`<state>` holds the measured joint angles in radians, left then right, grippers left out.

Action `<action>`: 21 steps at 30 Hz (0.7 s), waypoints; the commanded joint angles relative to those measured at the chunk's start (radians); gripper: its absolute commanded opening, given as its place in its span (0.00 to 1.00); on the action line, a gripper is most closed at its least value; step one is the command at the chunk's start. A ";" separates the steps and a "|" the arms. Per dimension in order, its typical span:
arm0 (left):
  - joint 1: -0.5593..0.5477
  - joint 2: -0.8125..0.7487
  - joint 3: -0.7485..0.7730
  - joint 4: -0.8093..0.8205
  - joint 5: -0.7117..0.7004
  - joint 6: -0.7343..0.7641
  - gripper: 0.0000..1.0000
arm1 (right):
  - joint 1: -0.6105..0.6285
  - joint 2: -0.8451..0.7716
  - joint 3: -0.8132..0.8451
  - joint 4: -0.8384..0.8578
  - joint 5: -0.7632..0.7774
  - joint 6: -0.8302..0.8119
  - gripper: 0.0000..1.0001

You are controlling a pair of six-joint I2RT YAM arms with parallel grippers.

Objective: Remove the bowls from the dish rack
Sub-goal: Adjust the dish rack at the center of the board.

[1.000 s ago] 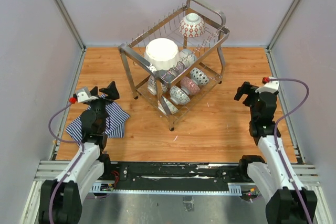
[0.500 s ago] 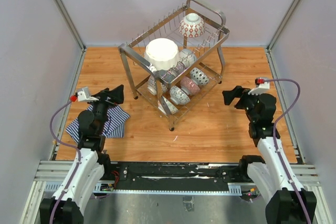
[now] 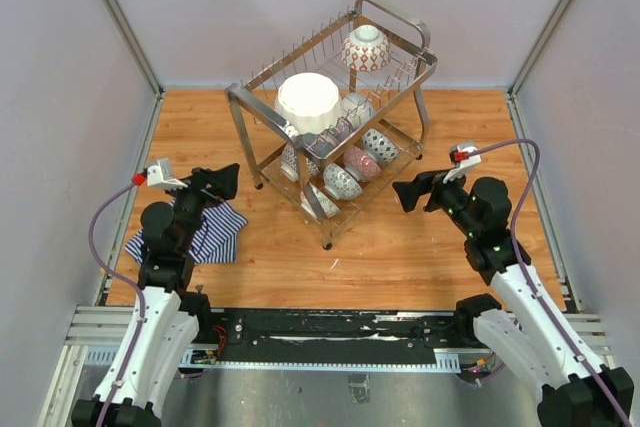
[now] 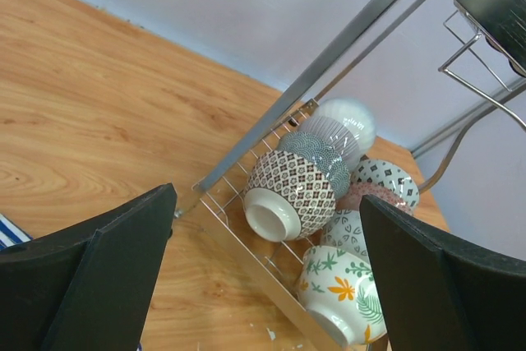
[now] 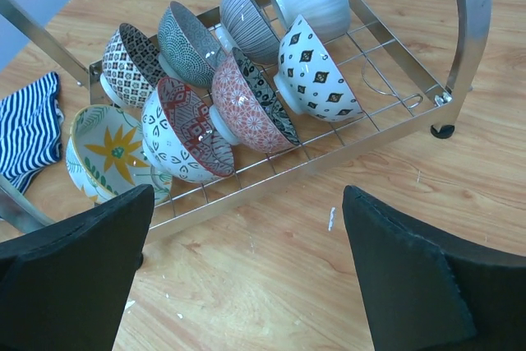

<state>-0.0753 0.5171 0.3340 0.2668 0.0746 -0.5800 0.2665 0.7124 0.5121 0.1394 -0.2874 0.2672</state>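
Observation:
The chrome dish rack (image 3: 245, 97) stands at the middle back of the table. Its upper tier holds a large white bowl (image 3: 307, 102) and a red-lattice bowl (image 3: 366, 48). Several small patterned bowls (image 3: 345, 162) lie on their sides in the lower tier. My left gripper (image 3: 222, 182) is open left of the rack and points at it, apart from it. In the left wrist view a brown-patterned bowl (image 4: 292, 195) and a floral bowl (image 4: 341, 289) sit between the spread fingers. My right gripper (image 3: 408, 194) is open just right of the rack; its view shows a pink bowl (image 5: 251, 108) beyond the rail (image 5: 329, 158).
A blue-white striped cloth (image 3: 215, 232) lies on the table under my left arm, and shows as the cloth (image 5: 29, 129) in the right wrist view. Grey walls close in the wooden table on three sides. The rack's leg (image 5: 444, 129) stands near my right gripper.
The right gripper has swung left toward the rack's lower tier. The left gripper has turned and reached a little right toward the rack. Both stayed open.

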 commanded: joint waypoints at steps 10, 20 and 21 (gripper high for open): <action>-0.004 0.053 0.133 -0.146 0.130 0.003 0.92 | 0.058 0.004 0.035 -0.037 0.065 -0.070 0.98; -0.004 0.077 0.129 -0.131 0.167 0.005 0.99 | 0.239 0.004 0.020 0.057 0.023 -0.120 0.99; -0.004 0.078 0.129 -0.135 0.162 0.006 1.00 | 0.282 0.010 0.022 0.066 0.044 -0.136 0.98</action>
<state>-0.0753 0.5884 0.4404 0.1253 0.2146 -0.5812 0.4160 0.7219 0.5224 0.1276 -0.2588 0.1997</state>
